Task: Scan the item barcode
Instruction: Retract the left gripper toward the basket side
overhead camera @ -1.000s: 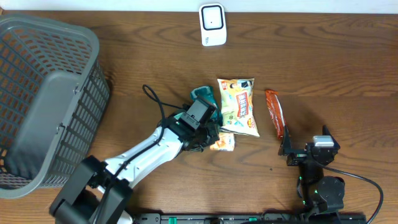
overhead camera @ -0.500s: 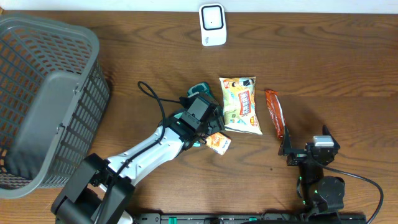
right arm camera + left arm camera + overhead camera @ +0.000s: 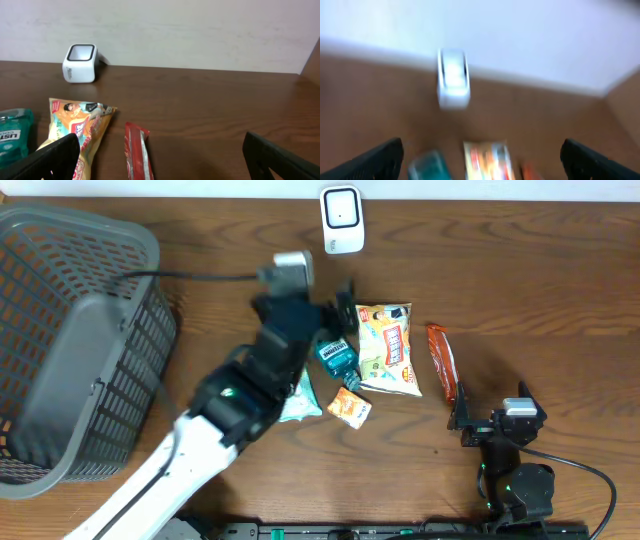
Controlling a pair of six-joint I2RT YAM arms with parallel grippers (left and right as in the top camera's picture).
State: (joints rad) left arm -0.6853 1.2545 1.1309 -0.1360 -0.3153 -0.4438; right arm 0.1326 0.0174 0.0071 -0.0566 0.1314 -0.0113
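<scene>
1. Lying on a dark wood-grain table (image 3: pixel 520 270) are a snack bag (image 3: pixel 386 349), a teal bottle (image 3: pixel 337 357) and a red wrapper (image 3: pixel 441 359).
2. A white scanner (image 3: pixel 341 219) is standing by the white wall (image 3: pixel 200 30).
3. A grey basket (image 3: pixel 70 340) is sitting left.
4. Both arms' jaws are gaping apart, holding nothing.

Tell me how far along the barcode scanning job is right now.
Nothing visibly scanned: the basket looks empty. In hand: nothing; the left gripper is open above the mouthwash, and the right gripper is open and parked. Left: the mouthwash, chip bag, red bar and orange packet lie below the scanner.
</scene>
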